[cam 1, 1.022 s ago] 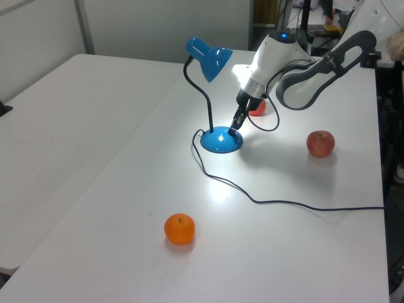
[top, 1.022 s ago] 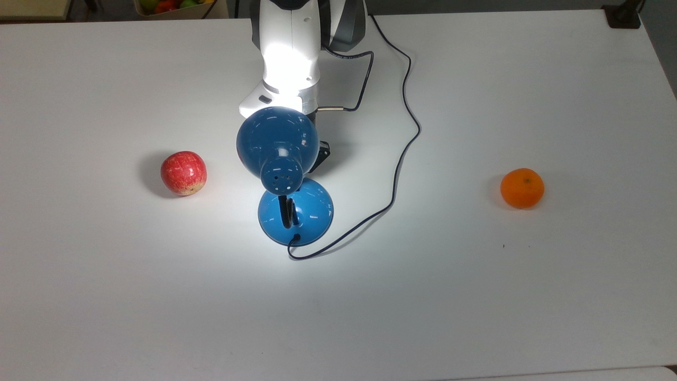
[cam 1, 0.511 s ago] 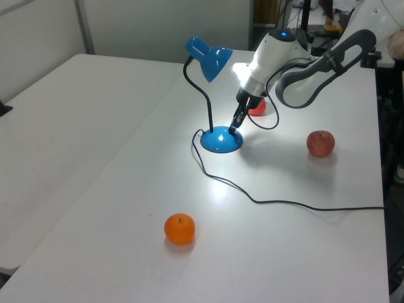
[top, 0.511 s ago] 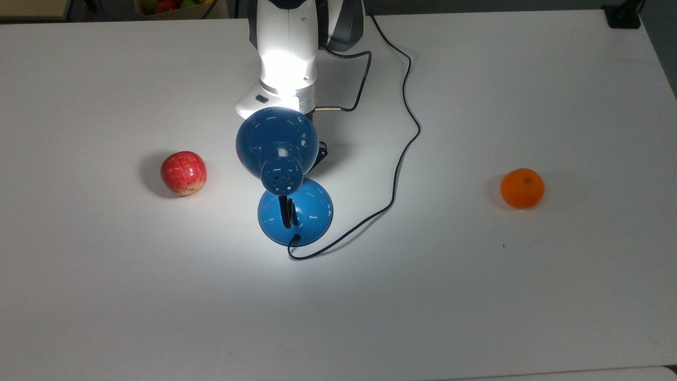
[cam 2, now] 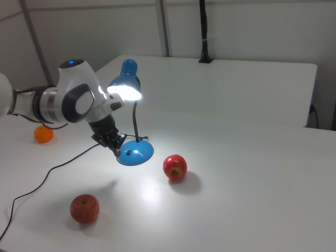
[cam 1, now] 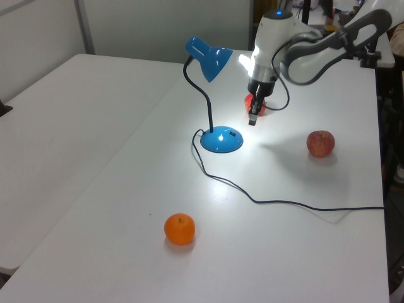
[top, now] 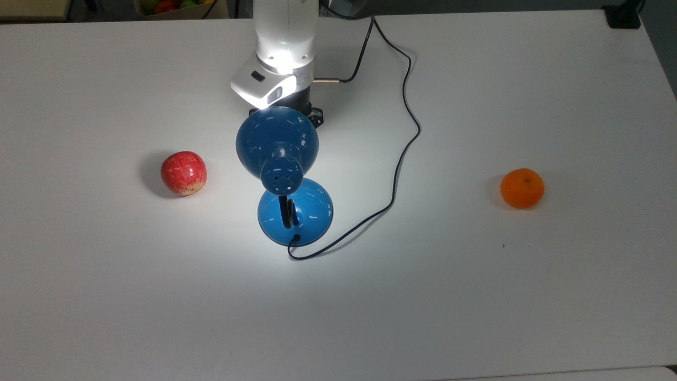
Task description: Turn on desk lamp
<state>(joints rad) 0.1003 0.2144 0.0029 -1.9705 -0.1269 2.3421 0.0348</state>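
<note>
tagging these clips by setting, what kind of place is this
Probably a robotics lab or test bench: a Franka arm mounted at a plain white table, with a lit desk lamp, apples and an orange laid out like test props.

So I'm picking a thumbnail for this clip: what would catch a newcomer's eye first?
The lit desk lamp at the table's middle, its blue shade throwing a bright pool of light onto the white table. Next the white robot arm, with its gripper hanging just beyond the lamp's base. Then the fruit: red apples near the lamp and an orange off at the top view's right.
</note>
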